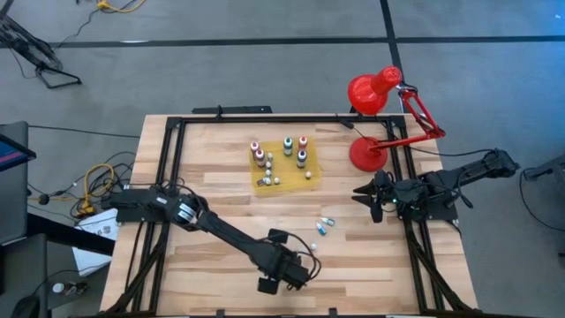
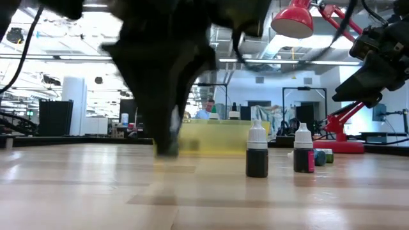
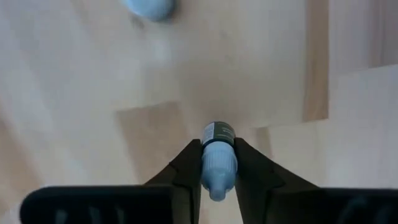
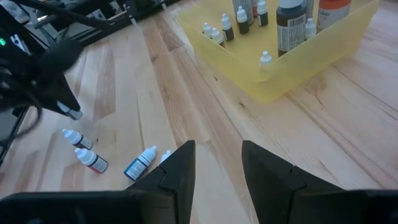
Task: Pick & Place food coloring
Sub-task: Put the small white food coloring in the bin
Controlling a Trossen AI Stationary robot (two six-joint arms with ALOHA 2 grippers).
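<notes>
Left gripper (image 3: 217,177) is at the near middle of the table (image 1: 221,247), fingers pinched on a small dropper bottle (image 3: 217,163) with a pale cap; the bottle lies lengthwise between the pads, dark label end pointing out past the tips. Held just above the wood in the wrist view; the low view shows the dark gripper body reaching down close to the surface.

Right gripper (image 4: 217,158) hovers at the right side of the table, near the base of the red lamp (image 1: 375,93). Fingers spread partway, nothing between them.

Loose bottles (image 1: 325,225) lie on the wood right of centre, between the two arms. More bottles (image 1: 287,150), several with dark bodies, stand in the yellow tray (image 1: 305,181) at the far middle.
</notes>
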